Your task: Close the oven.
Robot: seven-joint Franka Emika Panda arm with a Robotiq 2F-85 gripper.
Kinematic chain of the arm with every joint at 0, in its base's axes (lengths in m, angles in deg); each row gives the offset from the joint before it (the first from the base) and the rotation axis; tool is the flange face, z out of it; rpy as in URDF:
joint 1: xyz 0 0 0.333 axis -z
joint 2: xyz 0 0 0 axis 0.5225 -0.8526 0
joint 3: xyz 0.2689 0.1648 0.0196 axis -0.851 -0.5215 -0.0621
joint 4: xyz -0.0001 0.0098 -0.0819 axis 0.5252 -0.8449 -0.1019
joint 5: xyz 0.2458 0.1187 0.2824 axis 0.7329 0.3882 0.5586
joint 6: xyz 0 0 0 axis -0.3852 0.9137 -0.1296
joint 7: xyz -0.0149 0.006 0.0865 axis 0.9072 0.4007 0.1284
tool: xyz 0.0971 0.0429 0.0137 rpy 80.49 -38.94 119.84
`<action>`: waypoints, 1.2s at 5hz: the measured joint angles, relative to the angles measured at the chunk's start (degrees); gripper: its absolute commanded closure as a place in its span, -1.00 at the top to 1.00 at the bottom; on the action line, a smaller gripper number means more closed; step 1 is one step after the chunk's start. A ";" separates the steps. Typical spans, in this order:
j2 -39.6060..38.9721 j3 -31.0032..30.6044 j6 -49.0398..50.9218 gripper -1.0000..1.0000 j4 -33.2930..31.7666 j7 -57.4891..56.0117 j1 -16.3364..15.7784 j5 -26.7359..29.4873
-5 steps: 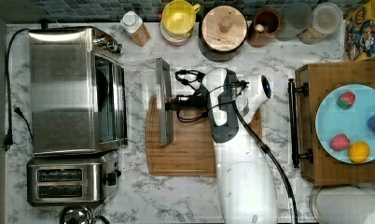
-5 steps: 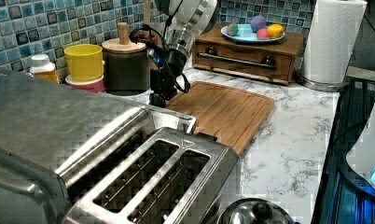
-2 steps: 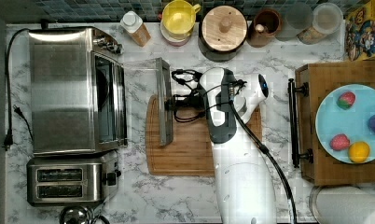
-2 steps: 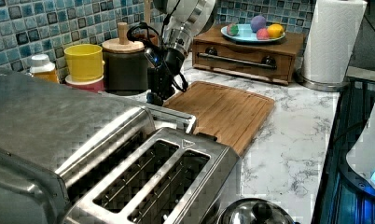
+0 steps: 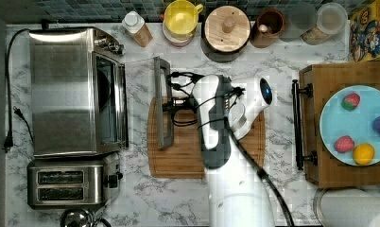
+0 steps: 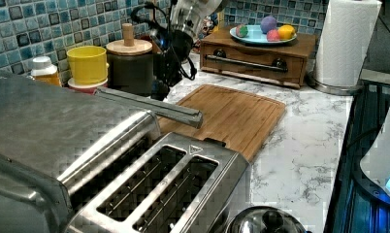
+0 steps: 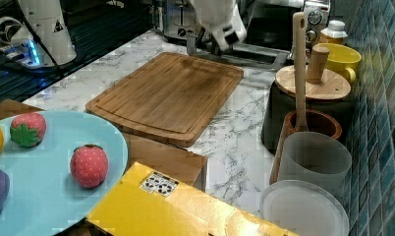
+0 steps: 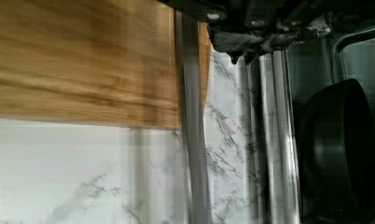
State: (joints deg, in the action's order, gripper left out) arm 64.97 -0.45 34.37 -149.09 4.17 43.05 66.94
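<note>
Light: bright, even.
Glare: on the oven (image 5: 63, 90) top.
Blur: cutting board (image 8: 78, 56) smeared in wrist view.

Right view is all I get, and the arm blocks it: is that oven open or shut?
Observer: Open. In the top view the oven has its glass door swung down, with the bar handle above the cutting board edge.
Visitor: Anything inside?
Observer: The wrist view shows a dark, rounded pan-like thing in there.
Visitor: What is beside the oven?
Observer: A two-slot toaster, just below it in the top view.
</note>
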 measured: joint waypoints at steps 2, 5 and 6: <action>8.16 -3.07 -7.02 -1.00 0.56 9.68 -6.60 -15.50; 10.92 -10.45 -16.56 -1.00 -2.91 44.43 -22.47 -38.96; 18.06 -11.64 -17.32 -1.00 -8.62 44.43 -23.05 -38.91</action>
State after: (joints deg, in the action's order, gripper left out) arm 83.03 -12.09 17.05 -157.71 48.60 20.00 28.03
